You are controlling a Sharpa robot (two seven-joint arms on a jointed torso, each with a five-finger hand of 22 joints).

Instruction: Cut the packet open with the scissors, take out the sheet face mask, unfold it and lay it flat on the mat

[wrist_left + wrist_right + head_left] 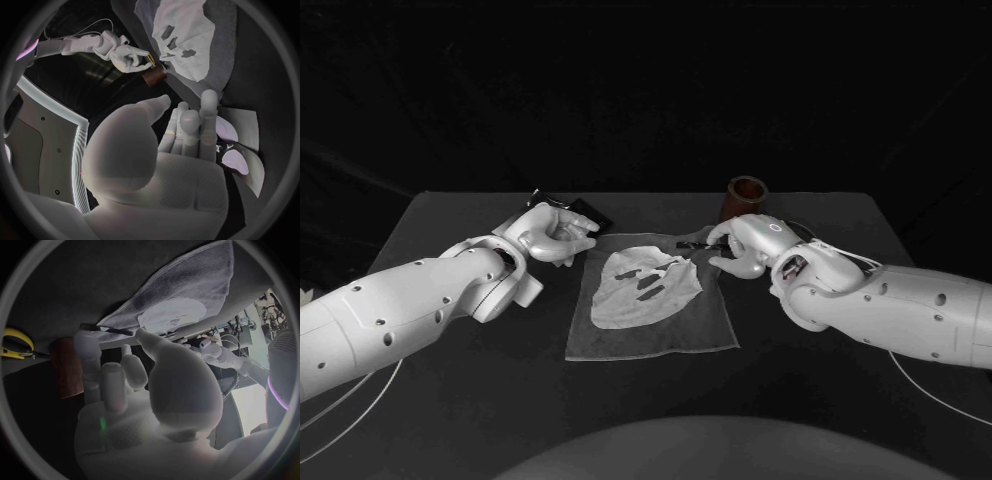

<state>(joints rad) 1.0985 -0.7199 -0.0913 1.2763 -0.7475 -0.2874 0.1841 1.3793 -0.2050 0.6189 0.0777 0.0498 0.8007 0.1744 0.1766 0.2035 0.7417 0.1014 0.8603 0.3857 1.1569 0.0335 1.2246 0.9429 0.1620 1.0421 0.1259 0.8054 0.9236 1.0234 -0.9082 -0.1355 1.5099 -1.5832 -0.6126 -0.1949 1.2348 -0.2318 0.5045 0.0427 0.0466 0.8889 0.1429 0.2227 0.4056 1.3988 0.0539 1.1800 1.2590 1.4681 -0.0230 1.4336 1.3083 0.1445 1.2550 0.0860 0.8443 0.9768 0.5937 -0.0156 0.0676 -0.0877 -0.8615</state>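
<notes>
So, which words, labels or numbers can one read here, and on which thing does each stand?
None can be read.
On the packet any print is too dark and small.
The mask, mat, cup, scissors and the strip in the right hand show no text.

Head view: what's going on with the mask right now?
The sheet face mask lies unfolded on the mat. The right hand is at the mask's far edge, pinching a thin dark object. The left hand is beside the mat by the packet, holding nothing. The scissors lie aside.
</notes>
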